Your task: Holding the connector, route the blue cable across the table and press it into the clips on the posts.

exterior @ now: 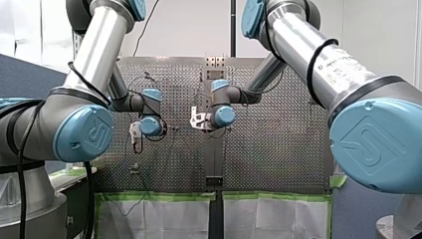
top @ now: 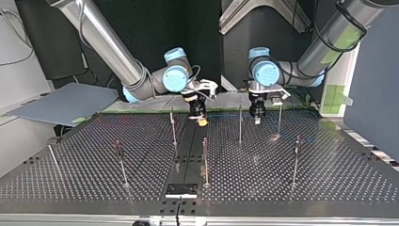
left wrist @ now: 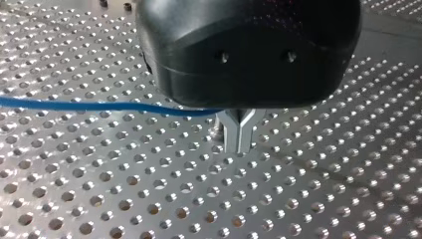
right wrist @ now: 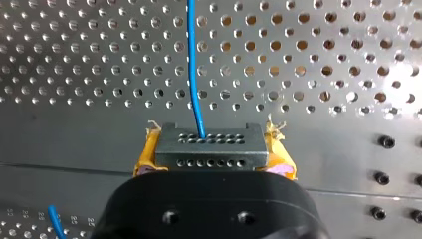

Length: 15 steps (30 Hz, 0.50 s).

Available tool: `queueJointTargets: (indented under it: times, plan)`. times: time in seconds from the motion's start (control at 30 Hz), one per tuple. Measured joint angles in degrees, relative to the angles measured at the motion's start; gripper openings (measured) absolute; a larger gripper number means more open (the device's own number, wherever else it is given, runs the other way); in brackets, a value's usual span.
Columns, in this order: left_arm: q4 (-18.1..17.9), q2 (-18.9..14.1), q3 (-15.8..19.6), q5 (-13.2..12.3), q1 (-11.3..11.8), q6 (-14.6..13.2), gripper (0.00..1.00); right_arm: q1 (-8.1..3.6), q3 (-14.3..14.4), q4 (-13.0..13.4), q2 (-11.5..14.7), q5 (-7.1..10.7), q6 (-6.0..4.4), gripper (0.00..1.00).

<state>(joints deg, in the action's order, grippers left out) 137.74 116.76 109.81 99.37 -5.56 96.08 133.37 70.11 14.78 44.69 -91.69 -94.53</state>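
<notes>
In the right wrist view, my right gripper (right wrist: 213,158) is clamped on the connector (right wrist: 206,137). The dark block with its rows of holes sits square between the yellow pads (right wrist: 145,154). The blue cable (right wrist: 193,64) leaves the connector's face and runs straight ahead over the perforated table (right wrist: 308,55). Under the gripper lies a plain strip of plate, with bolt heads off to one side. A second short piece of blue cable shows beside the gripper body.

In the left wrist view, my left gripper (left wrist: 239,137) has its metal fingers closed tip to tip, just above the plate. The cable comes in from the side, low over the holes, and meets the fingers right under the black body. It does not show beyond them. Perforated plate surrounds the fingers on every side.

In the top view, both grippers hang close to the table's far edge, apart from each other. One of the posts (top: 240,123) stands between them, and another stands just beside each gripper. Toward the near edge the posts stand further apart, which leaves me the widest room there. The cable is too thin for me to trace here.

In the front view, the elbows of both arms fill the sides. The wrists sit over the middle of the table, and I cannot see the fingers.
</notes>
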Motion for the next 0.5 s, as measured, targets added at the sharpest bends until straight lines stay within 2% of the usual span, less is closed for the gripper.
queueJointTargets:
  times: [0.27,0.3,0.33,0.4,0.43,0.47,0.5]
  plan:
    - [1.2,0.0,-2.1,-0.8,0.6,0.0,0.00,-1.34,0.0,0.1,0.0,0.40,-0.14,0.00]
    - [1.3,0.0,-2.2,-0.8,0.7,-0.1,0.10,-1.46,0.0,0.1,0.0,0.42,-0.15,0.00]
    - [1.5,0.0,-2.2,-0.8,0.7,-0.1,0.10,-1.58,0.0,0.1,0.0,0.45,-0.15,0.00]
    - [1.8,0.0,-2.3,-0.8,0.8,-0.2,0.25,-1.85,0.0,0.1,0.0,0.61,-0.15,0.00]
    - [2.0,0.0,-2.4,-0.7,0.9,-0.2,0.25,-1.92,0.0,0.1,0.0,0.68,-0.15,0.00]
    - [2.4,0.0,-2.4,-0.7,0.9,-0.2,0.43,-1.99,0.0,0.1,0.0,0.75,-0.15,0.00]
    - [2.6,0.0,-2.4,-0.7,0.9,-0.2,0.55,-2.03,0.0,0.1,0.0,0.80,-0.15,0.00]
